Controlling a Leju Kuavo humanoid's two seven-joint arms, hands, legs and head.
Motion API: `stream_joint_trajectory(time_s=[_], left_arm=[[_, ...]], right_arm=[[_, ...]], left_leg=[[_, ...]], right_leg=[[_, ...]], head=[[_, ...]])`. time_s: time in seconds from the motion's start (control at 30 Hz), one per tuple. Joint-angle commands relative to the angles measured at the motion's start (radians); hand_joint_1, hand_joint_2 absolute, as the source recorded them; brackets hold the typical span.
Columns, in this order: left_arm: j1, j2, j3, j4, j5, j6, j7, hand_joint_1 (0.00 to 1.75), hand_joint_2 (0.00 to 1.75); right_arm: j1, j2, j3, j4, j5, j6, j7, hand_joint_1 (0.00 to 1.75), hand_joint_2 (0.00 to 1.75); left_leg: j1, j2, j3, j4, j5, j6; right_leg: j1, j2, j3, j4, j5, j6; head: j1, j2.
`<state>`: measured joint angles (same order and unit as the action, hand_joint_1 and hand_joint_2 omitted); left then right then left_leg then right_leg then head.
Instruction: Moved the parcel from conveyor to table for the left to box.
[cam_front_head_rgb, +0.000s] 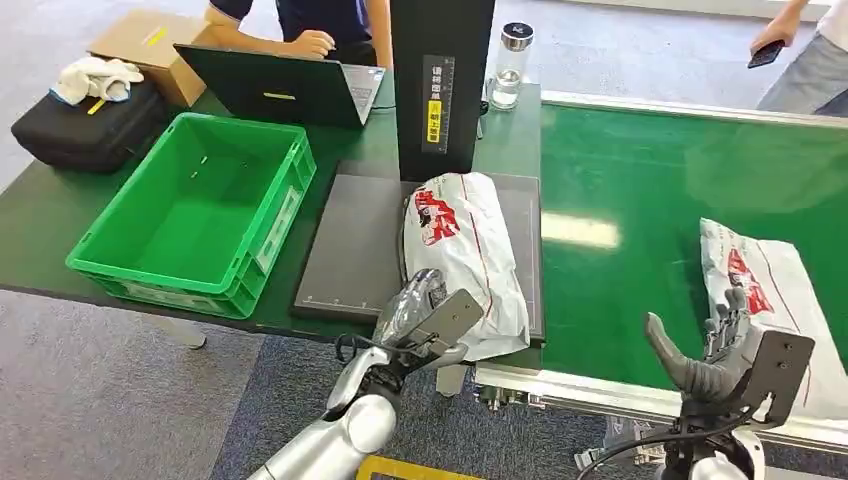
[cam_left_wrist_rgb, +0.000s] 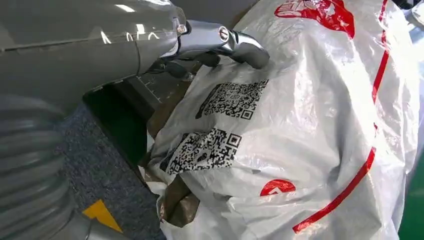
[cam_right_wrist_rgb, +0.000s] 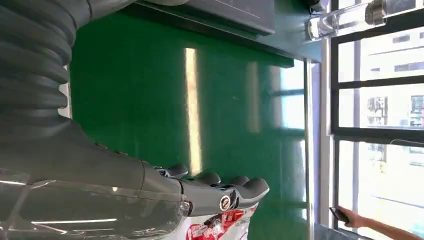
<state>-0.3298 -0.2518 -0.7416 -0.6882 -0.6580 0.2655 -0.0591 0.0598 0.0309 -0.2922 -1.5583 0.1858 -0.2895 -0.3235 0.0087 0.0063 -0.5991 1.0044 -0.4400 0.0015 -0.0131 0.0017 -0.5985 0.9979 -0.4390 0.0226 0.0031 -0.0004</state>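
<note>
So, one white plastic parcel with red printing already lies on the dark grey mat on the table, at the foot of the tall black scanner post, its near end hanging a little over the table's front edge. That half of the job looks done to me. The robot's left hand is at the parcel's near end; in the left wrist view a fingertip rests against the crinkled plastic above the QR labels, but the hand has not closed on the bag and is merely touching it.

The green crate stands to the left of the mat with nothing in it, so the boxing is yet to come: the parcel has to be gripped, lifted and carried across into that crate.

Over on the green conveyor belt a second parcel of the same kind waits. The right hand hovers beside it with thumb and fingers apart, holding nothing. A person sits at a laptop behind the crate.
</note>
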Motion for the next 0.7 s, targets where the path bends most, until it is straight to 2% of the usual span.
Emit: stream_joint_trajectory(time_s=[0.03,0.1,0.13,0.33,0.37,0.7], left_arm=[[-0.032,-0.028,-0.041,0.090,0.000,0.001,-0.004,1.75,1.75],[-0.032,-0.027,-0.042,0.090,0.002,0.000,-0.005,1.75,1.75],[-0.032,-0.026,-0.043,0.090,0.002,0.002,-0.007,1.75,1.75],[-0.038,-0.026,-0.046,0.096,0.010,0.006,-0.017,1.75,1.75],[-0.038,-0.026,-0.046,0.096,0.010,0.006,-0.017,1.75,1.75],[-0.046,-0.026,-0.050,0.103,0.010,0.011,-0.022,1.75,1.75]], right_arm=[[0.014,-0.009,0.016,-0.016,-0.007,-0.007,-0.004,0.00,1.75],[0.020,-0.009,0.014,-0.023,-0.008,-0.010,-0.004,0.00,1.75],[0.025,-0.007,0.012,-0.029,-0.008,-0.012,-0.004,0.00,1.75],[0.044,0.008,-0.004,-0.052,-0.004,-0.023,-0.005,0.00,1.75],[0.044,0.008,-0.004,-0.052,-0.004,-0.023,-0.005,0.00,1.75],[0.044,0.012,-0.011,-0.053,-0.007,-0.021,-0.006,0.00,1.75]], left_leg=[[0.000,-0.001,0.002,-0.001,0.000,0.000],[0.000,-0.002,0.006,-0.002,-0.001,0.000],[0.000,-0.001,0.002,-0.001,-0.001,0.000],[0.000,-0.003,0.007,-0.003,-0.001,0.000],[0.000,-0.001,0.003,-0.001,-0.001,0.000],[0.000,-0.002,0.004,-0.002,-0.001,0.000]], right_leg=[[0.000,-0.001,0.002,-0.001,-0.001,-0.001],[0.000,-0.002,0.006,-0.002,-0.002,-0.001],[0.000,-0.001,0.003,-0.001,-0.001,-0.001],[0.000,-0.002,0.008,-0.002,-0.002,-0.001],[0.000,-0.001,0.004,-0.001,-0.001,-0.001],[0.000,-0.002,0.005,-0.001,-0.002,-0.001]], head=[[0.000,0.000],[0.000,0.000],[0.000,0.000],[0.000,0.000],[0.000,0.000],[0.000,0.000]])
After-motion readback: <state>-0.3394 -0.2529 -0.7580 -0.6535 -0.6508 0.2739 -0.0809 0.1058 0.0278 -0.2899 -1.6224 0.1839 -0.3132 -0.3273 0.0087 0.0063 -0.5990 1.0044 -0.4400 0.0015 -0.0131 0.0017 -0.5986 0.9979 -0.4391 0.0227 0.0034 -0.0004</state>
